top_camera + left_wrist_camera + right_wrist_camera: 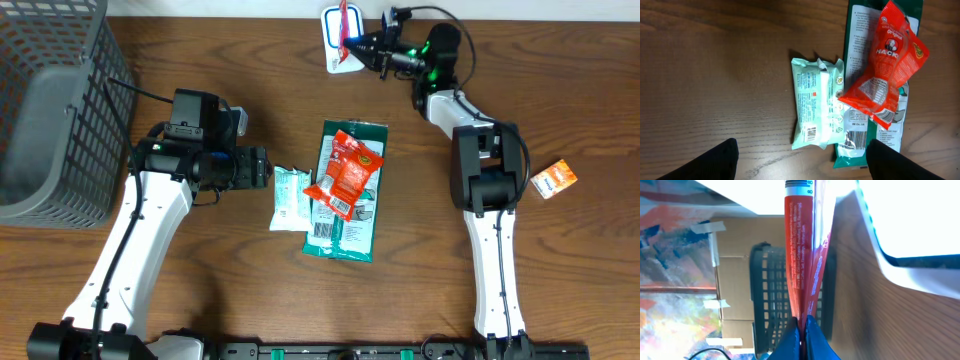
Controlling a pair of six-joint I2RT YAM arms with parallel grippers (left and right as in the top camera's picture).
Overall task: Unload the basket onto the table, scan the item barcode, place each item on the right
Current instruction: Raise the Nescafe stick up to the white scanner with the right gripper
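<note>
A wooden table (420, 290) seen from above, with two white robot arms reaching in from the bottom edge. The right arm stretches to the top centre of the frame, where the right gripper (801, 330) is clamped tight on the lower edge of a slim red packet (343, 22). It holds the packet on edge over a flat white device (338, 55) with a blue mark, which is probably the scanner. In the right wrist view the packet rises straight up from the pinched fingertips, and a barcode (799, 185) shows at its far end, at the top of the frame. Gripping the end opposite the code appears meant to keep the printed bars uncovered and free to face the reader. Whether the code is turned toward the device cannot be told from these views. The left gripper (265, 168) sits left of centre with its jaws spread wide and nothing between them. It hovers just beside a mint-green packet (817, 102), likely ready to take the next item. That packet lies flat, its right edge overlapping a long dark green pouch (860, 30). A red snack bag (887, 70) rests slantwise on the pouch and reaches the mint packet's edge. Both lower packets show small barcodes facing up near the bottom of the left wrist view. A grey wire basket (60, 60) fills the upper left corner, perhaps to receive scanned goods. A small orange packet (553, 179) lies alone at the right, well apart from the pile.
</note>
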